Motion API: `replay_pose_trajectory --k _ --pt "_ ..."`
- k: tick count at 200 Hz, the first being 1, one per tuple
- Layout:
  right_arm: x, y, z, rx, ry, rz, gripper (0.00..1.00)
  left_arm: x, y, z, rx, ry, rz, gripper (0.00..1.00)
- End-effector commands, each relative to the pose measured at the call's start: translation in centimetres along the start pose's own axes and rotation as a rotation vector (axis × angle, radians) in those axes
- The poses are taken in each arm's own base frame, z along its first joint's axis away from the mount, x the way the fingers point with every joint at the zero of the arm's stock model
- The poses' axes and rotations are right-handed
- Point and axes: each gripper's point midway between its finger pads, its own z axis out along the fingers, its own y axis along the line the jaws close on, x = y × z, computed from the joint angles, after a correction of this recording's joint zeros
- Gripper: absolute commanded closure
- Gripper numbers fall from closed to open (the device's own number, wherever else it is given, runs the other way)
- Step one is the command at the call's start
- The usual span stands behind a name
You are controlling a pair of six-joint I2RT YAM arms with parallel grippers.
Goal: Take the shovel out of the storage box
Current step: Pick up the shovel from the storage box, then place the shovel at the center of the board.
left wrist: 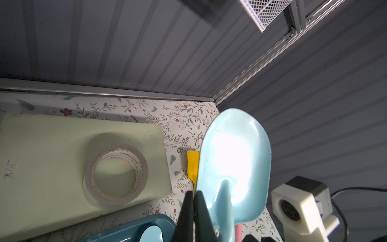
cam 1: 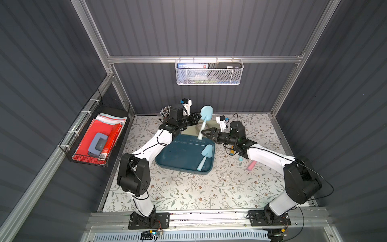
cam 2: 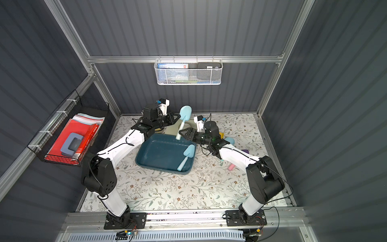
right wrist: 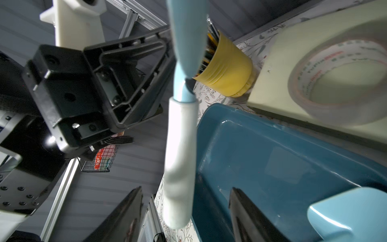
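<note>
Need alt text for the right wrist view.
A light-blue shovel with a white handle hangs pinched at the edge of its blade by the left gripper, its handle end inside the open right gripper. The teal storage box holds a second shovel.

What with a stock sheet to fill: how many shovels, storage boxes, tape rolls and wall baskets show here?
Shovels: 2, lifted shovel and shovel in the box
Storage box: 1
Tape roll: 1
Wall baskets: 2, white mesh basket, black wire basket
Total: 6
Light blue thing beside the right arm: too hidden to name.
</note>
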Motion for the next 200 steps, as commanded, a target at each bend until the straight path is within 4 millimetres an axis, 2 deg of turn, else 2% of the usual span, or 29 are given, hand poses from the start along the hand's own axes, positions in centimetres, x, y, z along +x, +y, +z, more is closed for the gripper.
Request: replay_pose_trajectory --k 1,18,60,117,135,143,152,168,177,200 --pt "-0.6 1.7 1.1 -0.059 -0.003 -0.038 0.31 -1.4 -1.0 0.1 0.043 -0.03 0.013 1.0" --pt "-0.3 1.5 1.8 -0.063 0.007 -0.028 0.34 -1.4 -1.0 0.1 0.042 -0.028 0.013 1.0" --pt "0.2 1.5 2.5 -0.08 0.012 -0.019 0.59 -1.0 -0.7 0.2 0.036 -0.022 0.01 1.0" --pt "-0.2 1.7 1.9 -0.063 -0.018 -0.031 0.87 -1.0 -0.6 0.4 0.036 -0.019 0.014 1.0" --pt "-0.4 1.8 1.2 -0.048 -0.04 -0.038 0.9 -1.3 -0.4 0.3 0.019 -0.033 0.021 1.0" --pt "-0.6 1.7 0.8 -0.039 -0.055 -0.039 0.91 -1.6 -0.1 0.1 -0.005 -0.046 0.028 0.89" --pt "-0.8 1.5 0.3 -0.023 -0.073 -0.035 0.92 -2.2 -0.1 -0.2 -0.026 -0.069 0.032 0.7" --pt "-1.3 0.7 -1.1 -0.001 -0.101 -0.018 0.93 -3.5 0.0 -1.0 -0.072 -0.118 0.05 0.2" --pt "-1.8 0.1 -2.2 0.017 -0.122 -0.005 0.93 -4.3 0.0 -1.7 -0.098 -0.148 0.06 0.02" --pt "-3.7 -2.7 -6.2 0.093 -0.194 0.03 0.93 -6.7 0.0 -4.1 -0.18 -0.246 0.09 0.01"
